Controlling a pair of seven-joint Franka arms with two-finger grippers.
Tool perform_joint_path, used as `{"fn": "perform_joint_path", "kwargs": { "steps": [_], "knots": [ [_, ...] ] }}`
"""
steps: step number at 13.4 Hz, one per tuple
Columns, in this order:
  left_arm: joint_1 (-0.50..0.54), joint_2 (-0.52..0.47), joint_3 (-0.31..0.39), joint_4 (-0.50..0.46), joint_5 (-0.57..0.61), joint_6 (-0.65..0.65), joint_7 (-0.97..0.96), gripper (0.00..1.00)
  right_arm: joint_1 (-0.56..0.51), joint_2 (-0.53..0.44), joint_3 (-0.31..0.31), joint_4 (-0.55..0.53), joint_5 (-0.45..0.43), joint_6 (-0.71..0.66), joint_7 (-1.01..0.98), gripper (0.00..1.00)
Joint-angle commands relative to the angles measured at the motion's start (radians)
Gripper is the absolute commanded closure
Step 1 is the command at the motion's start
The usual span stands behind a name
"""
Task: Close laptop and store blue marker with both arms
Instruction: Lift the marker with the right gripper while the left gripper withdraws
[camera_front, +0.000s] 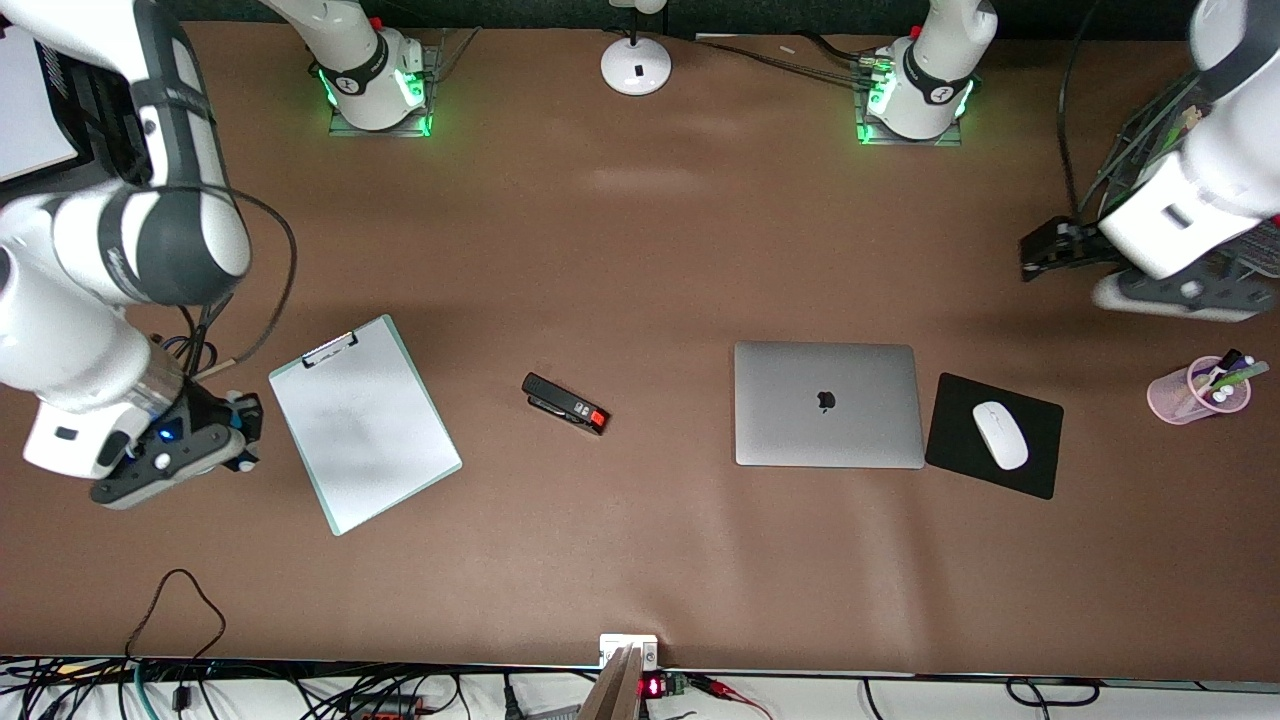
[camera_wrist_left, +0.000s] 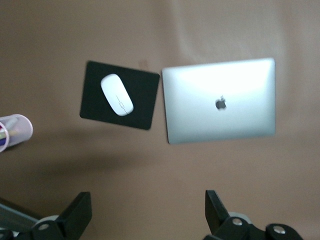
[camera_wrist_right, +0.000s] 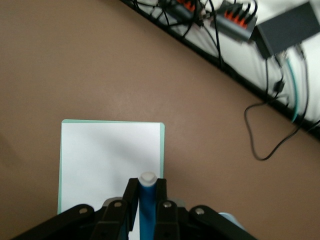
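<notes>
Brown table (camera_front: 640, 250), white round lamp base (camera_front: 636, 65) at its robot-side edge, tangled black cables (camera_front: 300, 695) along the camera-side edge

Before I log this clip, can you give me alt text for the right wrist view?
The right gripper is shut on the blue marker, white end forward, over the edge of a green-rimmed clipboard holding white paper on the brown table. Cables and power strips run along the table's edge.

The front view looks down from high across the table; both wrist views face down, the left's sharing the laptop (camera_front: 828, 404) (camera_wrist_left: 220, 100).
</notes>
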Motion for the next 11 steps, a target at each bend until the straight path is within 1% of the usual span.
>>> {"fn": "perform_joint_path", "kwargs": {
  "steps": [1,3,6,8,11],
  "knots": [
    [-0.026,-0.110,0.042,-0.162,-0.015,0.115,0.014,0.00,-0.012,-0.061,0.007,-0.014,0.042,-0.006,-0.101,1.00],
    [-0.023,-0.102,0.037,-0.152,-0.009,0.075,0.040,0.00,-0.013,-0.091,-0.003,-0.014,0.102,-0.010,-0.141,1.00],
    [-0.024,-0.058,0.031,-0.073,-0.007,0.029,0.041,0.00,-0.051,-0.111,-0.003,-0.014,0.200,-0.009,-0.245,1.00],
    [-0.024,-0.059,0.028,-0.072,-0.006,-0.011,0.041,0.00,-0.071,-0.124,-0.005,0.004,0.237,-0.012,-0.305,1.00],
    [-0.024,-0.056,0.028,-0.067,0.002,-0.009,0.043,0.00,-0.087,-0.144,-0.003,0.030,0.281,-0.015,-0.315,1.00]
  ]
}}
